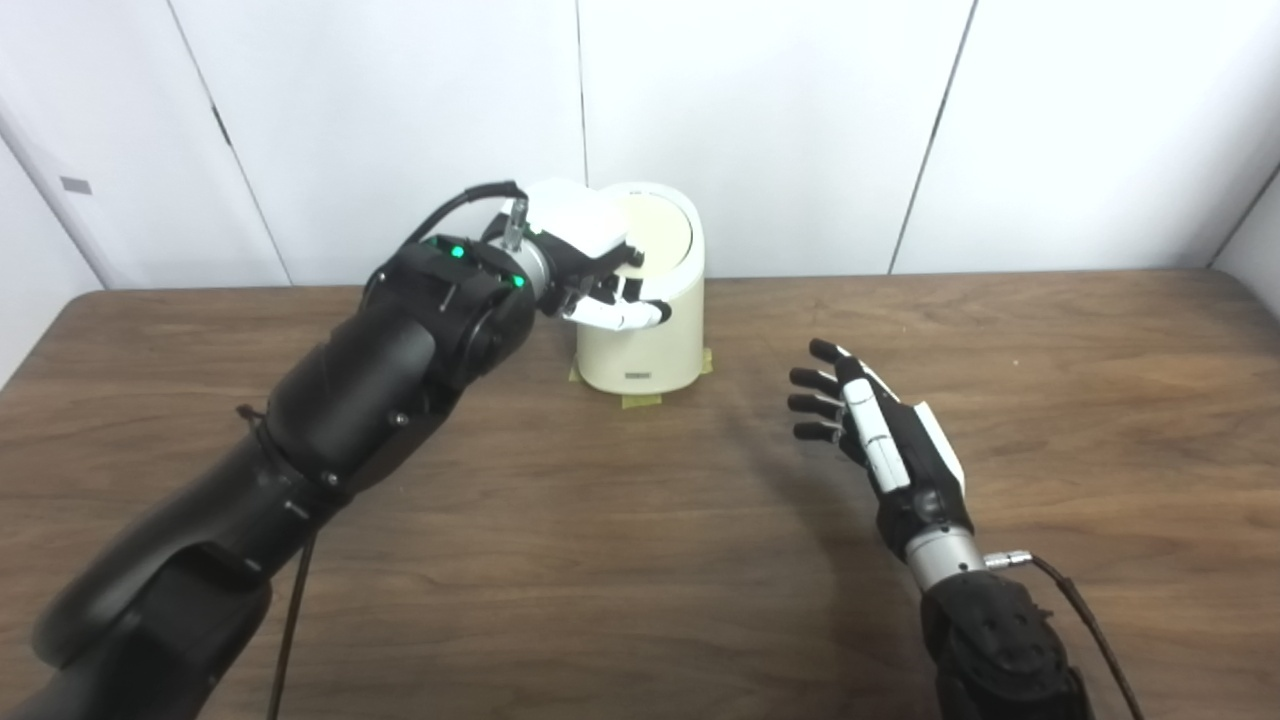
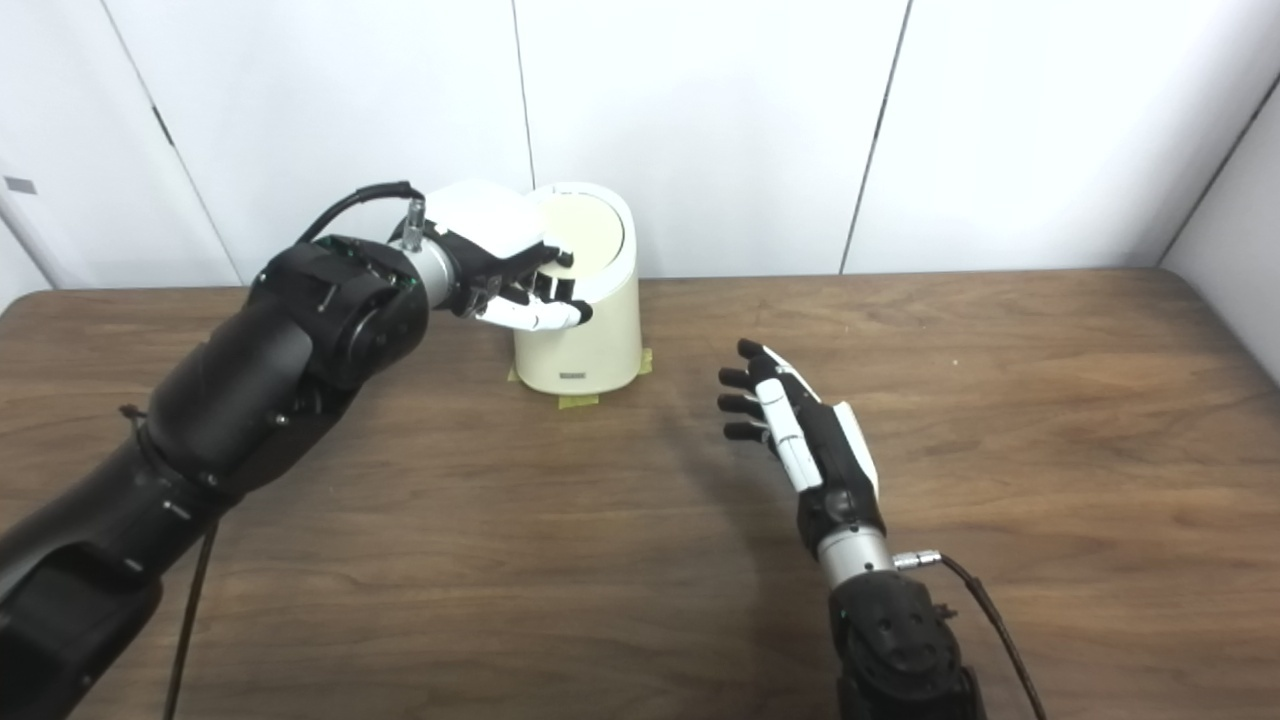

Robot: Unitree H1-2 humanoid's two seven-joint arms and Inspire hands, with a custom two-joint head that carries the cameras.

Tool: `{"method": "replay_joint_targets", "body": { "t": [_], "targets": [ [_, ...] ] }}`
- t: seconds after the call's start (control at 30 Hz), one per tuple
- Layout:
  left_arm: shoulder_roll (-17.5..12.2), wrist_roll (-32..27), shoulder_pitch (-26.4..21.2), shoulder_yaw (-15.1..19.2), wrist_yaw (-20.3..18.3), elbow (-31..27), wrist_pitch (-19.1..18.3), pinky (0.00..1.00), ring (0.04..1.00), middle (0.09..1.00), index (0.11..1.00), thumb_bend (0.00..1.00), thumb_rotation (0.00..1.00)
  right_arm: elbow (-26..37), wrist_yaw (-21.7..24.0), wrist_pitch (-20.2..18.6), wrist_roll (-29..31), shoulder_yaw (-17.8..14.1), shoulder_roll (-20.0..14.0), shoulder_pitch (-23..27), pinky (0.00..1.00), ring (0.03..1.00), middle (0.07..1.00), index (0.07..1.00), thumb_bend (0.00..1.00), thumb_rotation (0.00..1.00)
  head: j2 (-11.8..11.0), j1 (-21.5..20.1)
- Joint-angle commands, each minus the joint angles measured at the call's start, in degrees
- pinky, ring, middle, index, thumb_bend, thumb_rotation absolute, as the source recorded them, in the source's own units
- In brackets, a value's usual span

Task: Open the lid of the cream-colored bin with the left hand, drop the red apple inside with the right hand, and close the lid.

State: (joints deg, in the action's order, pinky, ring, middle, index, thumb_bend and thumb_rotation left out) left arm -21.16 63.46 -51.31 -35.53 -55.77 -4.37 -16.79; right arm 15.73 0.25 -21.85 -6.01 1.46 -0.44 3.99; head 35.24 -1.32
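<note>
Cream-coloured cylindrical plastic bin (image 1: 645, 335): stands upright on the far middle of the table, close to the white wall panels. Its base is fixed by strips of yellowish tape (image 1: 640, 401) at the front and at both sides. A small dark label shows low on the front wall.

Round cream lid (image 1: 660, 235): sits in the bin's top ring, its face tilted toward the camera. Whether it is fully seated or slightly swung cannot be told.

Left hand (image 1: 590, 262), white shell with black fingertips: at the bin's upper left rim, fingers curled over the edge of the lid and touching it, thumb extended across the front of the bin wall. It rests on the lid rather than clasping anything.

Left arm, black (image 1: 380, 380): reaches diagonally from the lower left corner, green indicator lights lit at the wrist, a black cable looping above it.

Right hand (image 2: 795, 425), black and white: above the table to the right of the bin and well apart from it, fingers spread and straight, palm turned left, holding nothing.

Red apple: not visible in either view.

Brown wood-grain table (image 1: 1100, 400): carries the bin.
</note>
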Motion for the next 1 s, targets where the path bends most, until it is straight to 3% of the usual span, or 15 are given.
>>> {"method": "replay_joint_targets", "body": {
  "t": [0.0, 0.3, 0.63, 0.73, 0.83, 0.97],
  "targets": [
    [0.34, -0.15, -0.44, 0.44, -0.44, 2.08, 0.91, 1.0, 0.962, 0.902, 0.896, 0.53, 1.0, 1.76, -0.24, 1.45, 0.08, 0.1, 0.28, 2.24, 0.68, 0.755, 0.793, 0.872, 0.49, 0.96, 0.07, -0.16],
    [1.39, -1.79, 0.49, 1.64, -0.03, 4.31, 3.88, 1.0, 0.97, 0.909, 0.897, 0.55, 1.0, 2.47, -0.62, 0.89, -0.57, 0.33, 0.54, 2.39, 0.68, 0.749, 0.787, 0.876, 0.49, 0.95, 0.28, -0.86],
    [1.19, -3.46, 0.29, 4.29, -2.18, 1.39, 3.7, 1.0, 0.951, 0.905, 0.896, 0.54, 1.0, 3.12, -0.81, 0.14, -0.15, 0.02, 0.51, 2.53, 0.67, 0.739, 0.777, 0.874, 0.49, 0.93, 0.6, -1.09],
    [1.65, -4.47, -0.31, 6.83, -2.16, -0.61, 2.03, 1.0, 0.947, 0.906, 0.899, 0.54, 1.0, 2.97, -0.52, 0.29, 0.52, -0.19, 0.34, 2.51, 0.67, 0.737, 0.775, 0.873, 0.49, 0.93, 0.71, -0.97],
    [2.67, -7.0, 0.06, 11.14, 2.86, -2.67, 1.51, 1.0, 0.933, 0.897, 0.889, 0.51, 1.0, 2.84, -0.4, 0.19, 0.39, -0.06, 0.02, 2.57, 0.67, 0.734, 0.773, 0.872, 0.48, 0.92, 0.69, -0.87],
    [3.65, -7.47, -1.02, 14.83, 3.82, -6.12, -1.54, 1.0, 0.952, 0.913, 0.907, 0.5, 1.0, 2.63, -0.13, 0.1, 0.99, -0.15, -0.04, 2.63, 0.67, 0.733, 0.773, 0.87, 0.47, 0.9, 0.75, -0.77]
  ]
}}
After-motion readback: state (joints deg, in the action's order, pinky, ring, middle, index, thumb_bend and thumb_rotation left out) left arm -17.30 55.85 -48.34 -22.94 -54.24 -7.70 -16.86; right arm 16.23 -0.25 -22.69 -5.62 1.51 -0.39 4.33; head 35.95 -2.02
